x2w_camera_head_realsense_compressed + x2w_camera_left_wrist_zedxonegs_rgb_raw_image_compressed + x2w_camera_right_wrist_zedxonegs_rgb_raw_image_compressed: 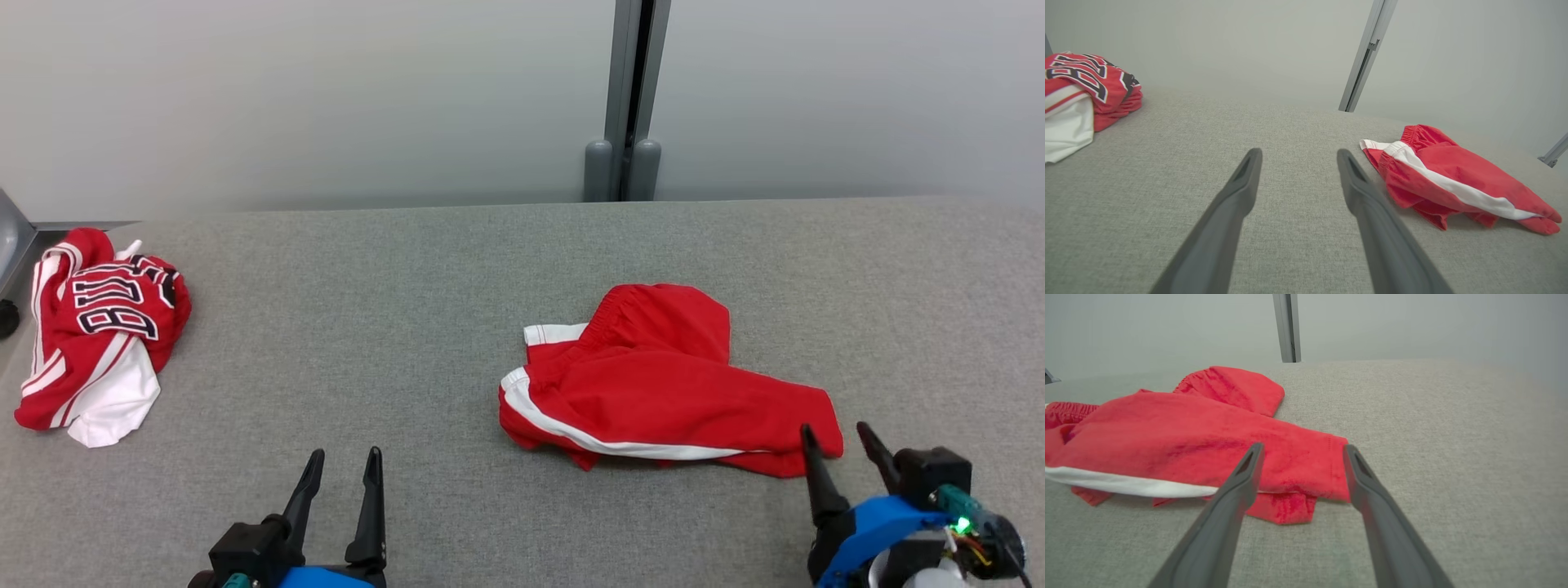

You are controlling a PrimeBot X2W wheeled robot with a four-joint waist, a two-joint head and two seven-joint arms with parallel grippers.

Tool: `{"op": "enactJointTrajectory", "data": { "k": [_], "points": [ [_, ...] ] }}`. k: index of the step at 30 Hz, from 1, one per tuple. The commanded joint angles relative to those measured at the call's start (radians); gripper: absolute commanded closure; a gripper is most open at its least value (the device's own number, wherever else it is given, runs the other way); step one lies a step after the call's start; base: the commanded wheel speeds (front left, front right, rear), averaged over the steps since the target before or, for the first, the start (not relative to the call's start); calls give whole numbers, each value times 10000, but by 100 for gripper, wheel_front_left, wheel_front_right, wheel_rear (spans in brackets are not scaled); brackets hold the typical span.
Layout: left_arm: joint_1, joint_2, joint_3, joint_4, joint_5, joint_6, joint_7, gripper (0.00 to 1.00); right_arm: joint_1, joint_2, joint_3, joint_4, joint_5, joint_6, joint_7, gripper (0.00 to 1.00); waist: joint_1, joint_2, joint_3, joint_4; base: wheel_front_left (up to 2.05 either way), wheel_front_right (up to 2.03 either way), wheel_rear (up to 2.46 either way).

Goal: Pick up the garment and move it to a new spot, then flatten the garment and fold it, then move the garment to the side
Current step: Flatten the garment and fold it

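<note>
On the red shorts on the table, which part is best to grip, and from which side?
I would grip the leg hem of the red shorts, coming from the near right with the open right gripper. That end lies thin and flat, sticking out toward its fingers; the waistband end is bunched.

A crumpled red-and-white jersey [102, 331] with dark lettering lies at the grey bench's [367, 327] left edge. Behind the bench, a grey metal post [625, 82] divides the pale wall [286, 98].
</note>
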Motion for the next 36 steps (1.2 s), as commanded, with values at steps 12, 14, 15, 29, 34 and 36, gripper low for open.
{"op": "enactJointTrajectory", "data": {
  "k": [12, 14, 15, 29, 34, 36],
  "points": [
    [-465, -11, 28, -56, 33, -77, -27, 0, -1860, -763, -647, 1469, -243, 1, 3392, 0, 1, -1, 723, 351, 0, 0, 0],
    [-462, -10, 54, -44, 32, -77, -27, 0, -1927, -835, -411, 1573, 109, 1, 3677, 0, 1, -1, 793, 393, 0, 0, 0],
    [-459, -10, 63, -38, 37, -77, -27, 0, -1955, -844, -287, 1589, 284, 1, 3758, 0, 1, -1, 814, 406, 0, 0, 0],
    [-415, -10, 206, -40, 35, -53, -27, 0, -1328, -1092, 401, -353, 2030, 1, 3286, 100, 1, -1, 763, 250, 0, 0, 0],
    [-452, -10, 192, -62, 12, -53, -27, 0, -1149, -967, 296, -1493, 2552, 1, 3648, 100, 1, -1, 806, 136, 0, 0, 0],
    [-525, -10, 131, -83, 8, -53, -27, 0, -1323, -1005, 138, -1593, 2433, 1, 3814, 100, 1, -1, 880, 154, 0, 0, 0]
  ]
}}
